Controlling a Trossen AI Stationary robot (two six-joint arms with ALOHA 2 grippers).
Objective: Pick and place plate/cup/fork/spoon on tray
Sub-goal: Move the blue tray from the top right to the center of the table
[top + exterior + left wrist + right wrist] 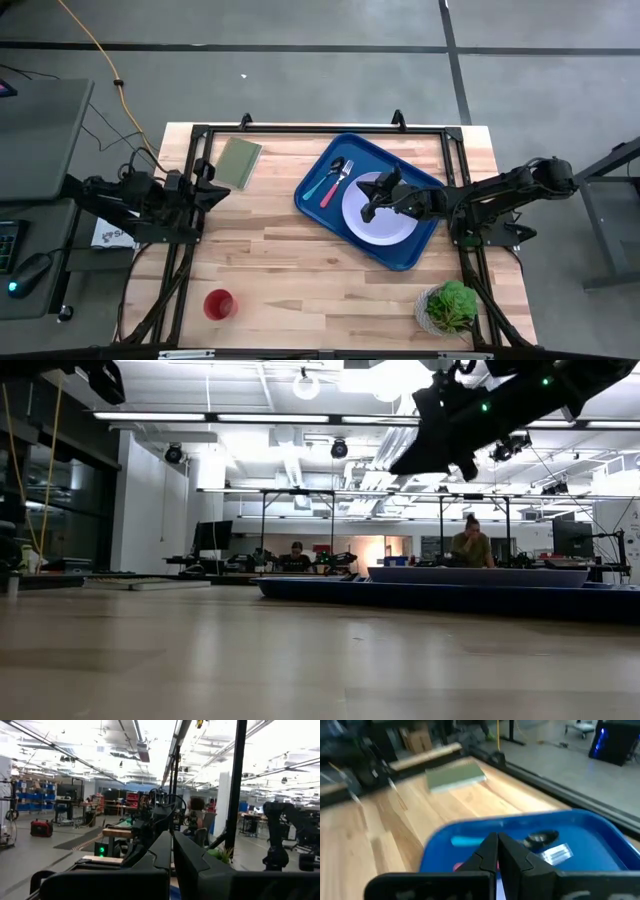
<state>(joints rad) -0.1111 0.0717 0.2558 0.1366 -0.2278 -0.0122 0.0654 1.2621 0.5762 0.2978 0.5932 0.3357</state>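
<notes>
One red cup (221,304) upright, near-left | fork (337,184) and spoon (323,184) lie diagonally on tray (318,168) | my right gripper (372,208) closed, empty, over plate (390,229)

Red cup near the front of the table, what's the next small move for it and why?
Probably the right gripper, shut over the plate, should swing left toward the red cup and open: the plate, fork and spoon already lie in the blue tray.

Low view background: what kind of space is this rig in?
Probably an open robotics lab or workshop: ceiling strip lights, more framed workbenches behind the table, and a person seated at one.
</notes>
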